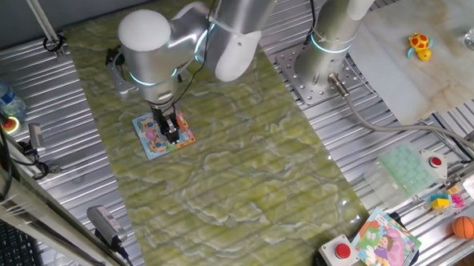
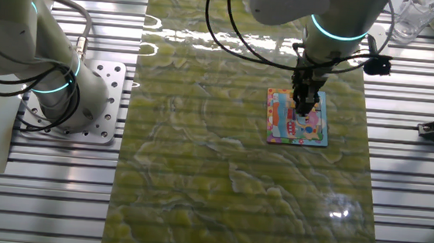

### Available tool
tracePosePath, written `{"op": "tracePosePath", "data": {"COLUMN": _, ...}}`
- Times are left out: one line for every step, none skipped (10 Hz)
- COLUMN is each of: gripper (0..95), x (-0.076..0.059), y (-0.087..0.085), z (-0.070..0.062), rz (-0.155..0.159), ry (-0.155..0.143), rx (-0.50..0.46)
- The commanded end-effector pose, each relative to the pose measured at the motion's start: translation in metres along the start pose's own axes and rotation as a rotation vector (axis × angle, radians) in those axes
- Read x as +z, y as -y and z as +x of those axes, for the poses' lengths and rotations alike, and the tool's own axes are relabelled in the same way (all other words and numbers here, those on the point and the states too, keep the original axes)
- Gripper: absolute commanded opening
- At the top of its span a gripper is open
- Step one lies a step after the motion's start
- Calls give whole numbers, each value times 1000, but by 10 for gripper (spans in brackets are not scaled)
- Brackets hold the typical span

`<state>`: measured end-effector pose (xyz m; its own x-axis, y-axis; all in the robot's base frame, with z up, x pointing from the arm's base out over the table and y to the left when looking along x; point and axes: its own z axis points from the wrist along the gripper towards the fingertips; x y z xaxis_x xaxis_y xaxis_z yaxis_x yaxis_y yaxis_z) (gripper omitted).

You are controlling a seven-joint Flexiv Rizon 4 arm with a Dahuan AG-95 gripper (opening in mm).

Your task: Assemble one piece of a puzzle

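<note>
The puzzle (image 1: 158,137) is a small square board with a light blue border and a pink-yellow cartoon picture. It lies flat on the green mat, and it also shows in the other fixed view (image 2: 285,123). My gripper (image 1: 170,131) points straight down with its fingertips on or just above the board's middle, and it shows in the other fixed view too (image 2: 305,110). The fingers stand close together. The tiny greyish piece does not show; the fingertips hide the spot under them.
A second robot arm's base (image 2: 64,98) stands on the metal table beside the mat. A larger cartoon-girl board (image 1: 386,244), a red button box (image 1: 342,253), an orange ball (image 1: 465,227) and a yellow toy (image 1: 419,45) lie far from the puzzle.
</note>
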<state>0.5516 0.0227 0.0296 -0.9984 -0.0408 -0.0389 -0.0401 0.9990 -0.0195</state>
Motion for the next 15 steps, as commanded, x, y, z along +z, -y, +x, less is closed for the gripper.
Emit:
{"op": "tracePosePath", "data": {"gripper": 380, "x": 6, "y": 10, "z": -3, "rz": -2, "ry": 9, "rx": -5}}
{"op": "tracePosePath", "data": {"gripper": 380, "x": 8, "y": 15, "z": -5, "rz": -2, "ry": 15, "rx": -10}}
{"op": "tracePosePath", "data": {"gripper": 380, "x": 11, "y": 20, "z": -12, "rz": -8, "ry": 26, "rx": -6}}
{"op": "tracePosePath", "data": {"gripper": 380, "x": 12, "y": 19, "z": -16, "rz": -8, "ry": 26, "rx": 2}}
{"op": "tracePosePath", "data": {"gripper": 380, "x": 12, "y": 18, "z": -21, "rz": -7, "ry": 25, "rx": 10}}
{"op": "tracePosePath", "data": {"gripper": 380, "x": 13, "y": 16, "z": -27, "rz": -6, "ry": 24, "rx": 17}}
{"op": "tracePosePath", "data": {"gripper": 380, "x": 17, "y": 17, "z": -28, "rz": -1, "ry": 24, "rx": 15}}
{"op": "tracePosePath", "data": {"gripper": 380, "x": 20, "y": 19, "z": -28, "rz": -1, "ry": 29, "rx": 14}}
{"op": "tracePosePath", "data": {"gripper": 380, "x": 22, "y": 21, "z": -28, "rz": -1, "ry": 33, "rx": 12}}
{"op": "tracePosePath", "data": {"gripper": 380, "x": 22, "y": 23, "z": -30, "rz": -9, "ry": 35, "rx": 15}}
{"op": "tracePosePath", "data": {"gripper": 380, "x": 18, "y": 21, "z": -34, "rz": -14, "ry": 25, "rx": 25}}
{"op": "tracePosePath", "data": {"gripper": 380, "x": 17, "y": 19, "z": -36, "rz": -13, "ry": 26, "rx": 27}}
{"op": "tracePosePath", "data": {"gripper": 380, "x": 18, "y": 19, "z": -37, "rz": -13, "ry": 26, "rx": 28}}
{"op": "tracePosePath", "data": {"gripper": 380, "x": 19, "y": 18, "z": -38, "rz": -13, "ry": 28, "rx": 28}}
{"op": "tracePosePath", "data": {"gripper": 380, "x": 22, "y": 18, "z": -40, "rz": -12, "ry": 31, "rx": 30}}
